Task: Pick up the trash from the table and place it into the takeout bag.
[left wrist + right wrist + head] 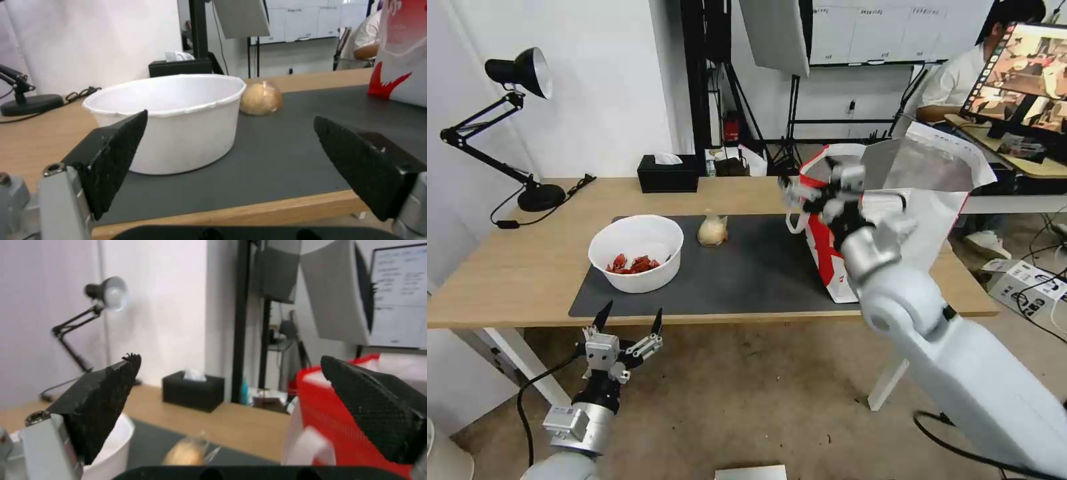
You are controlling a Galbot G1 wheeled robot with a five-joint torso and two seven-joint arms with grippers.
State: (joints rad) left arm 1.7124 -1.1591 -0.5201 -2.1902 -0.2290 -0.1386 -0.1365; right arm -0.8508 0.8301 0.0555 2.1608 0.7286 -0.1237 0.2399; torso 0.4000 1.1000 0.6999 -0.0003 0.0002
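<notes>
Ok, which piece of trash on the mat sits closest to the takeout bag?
The small knotted bag of beige stuff; it lies toward the takeout bag, while the white bowl with red scraps sits farther left.

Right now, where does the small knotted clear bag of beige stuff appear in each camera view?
Head view: knotted bag on the grey mat, right of the white bowl.
Left wrist view: bag just past the bowl's rim.
Right wrist view: bag, blurred, low centre.
Shared landmark: black tissue box.

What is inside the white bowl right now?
In the head view the white bowl holds red scraps on its floor. From the left wrist view its wall hides the inside. Anything under the scraps is covered.
</notes>
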